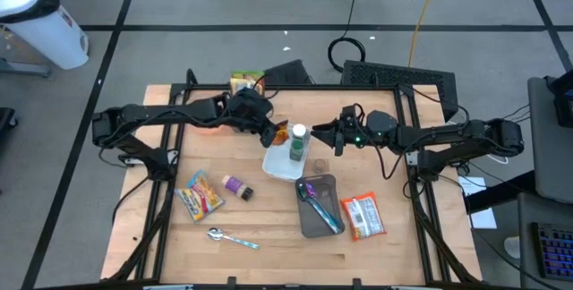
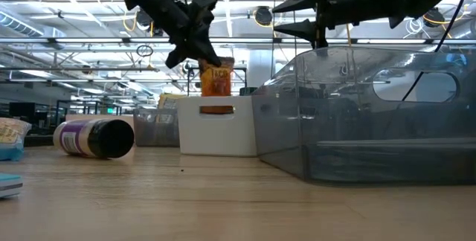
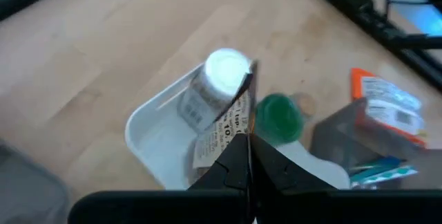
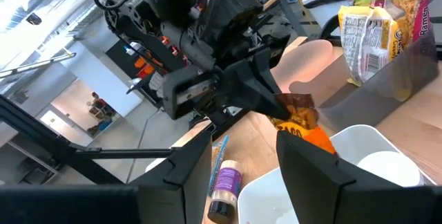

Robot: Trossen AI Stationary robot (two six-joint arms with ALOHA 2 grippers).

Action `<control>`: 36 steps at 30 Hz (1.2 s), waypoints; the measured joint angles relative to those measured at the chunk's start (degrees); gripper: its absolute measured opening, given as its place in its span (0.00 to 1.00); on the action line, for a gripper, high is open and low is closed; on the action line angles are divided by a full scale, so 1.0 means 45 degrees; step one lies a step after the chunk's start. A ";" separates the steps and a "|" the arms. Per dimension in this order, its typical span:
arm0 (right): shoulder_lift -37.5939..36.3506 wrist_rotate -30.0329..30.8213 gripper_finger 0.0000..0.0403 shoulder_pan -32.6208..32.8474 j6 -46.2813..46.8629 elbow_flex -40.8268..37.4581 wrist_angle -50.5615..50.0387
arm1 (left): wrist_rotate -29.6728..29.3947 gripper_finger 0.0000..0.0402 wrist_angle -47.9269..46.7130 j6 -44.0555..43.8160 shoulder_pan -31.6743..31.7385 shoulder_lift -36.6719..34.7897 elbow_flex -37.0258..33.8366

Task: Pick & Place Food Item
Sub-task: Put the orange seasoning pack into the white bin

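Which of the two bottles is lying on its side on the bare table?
The purple-labelled bottle lies tipped over on the wood, between the snack packet and the grey tray. The green-capped bottle stands upright in the white bin.

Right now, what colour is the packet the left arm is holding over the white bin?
Orange, with yellow lettering. The packet shows best in the low view.

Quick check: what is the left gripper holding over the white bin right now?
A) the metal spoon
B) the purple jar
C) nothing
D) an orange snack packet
D: the left gripper is shut on an orange snack packet, which hangs down into the white bin.
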 joint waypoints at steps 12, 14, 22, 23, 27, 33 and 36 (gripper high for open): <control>0.0000 0.0000 0.39 0.0000 -0.0017 0.0003 -0.0003 | -0.1537 0.00 0.0155 -0.0164 -0.0654 0.0702 0.0007; 0.0000 0.0000 0.39 0.0000 -0.0013 0.0003 -0.0003 | -0.1789 0.00 0.0276 -0.0255 -0.0785 0.0966 0.0007; 0.0005 0.0000 0.39 0.0000 0.0015 0.0003 -0.0094 | -0.2982 0.01 0.0556 -0.0386 -0.1132 0.1827 0.0012; 0.0002 0.0000 0.39 0.0000 0.0015 0.0003 -0.0096 | -0.3069 0.00 0.0529 -0.0386 -0.1147 0.1902 0.0007; 0.0005 0.0000 0.39 0.0000 0.0010 0.0003 -0.0106 | -0.3171 0.01 0.0844 -0.0427 -0.1151 0.2115 0.0007; 0.0005 0.0003 0.39 0.0000 -0.0023 0.0008 -0.0139 | -0.3658 0.01 0.1058 -0.0440 -0.1151 0.2259 0.0012; 0.0005 0.0005 0.39 0.0000 -0.0027 0.0008 -0.0210 | -0.3946 0.00 0.1123 -0.0293 -0.1146 0.2259 0.0007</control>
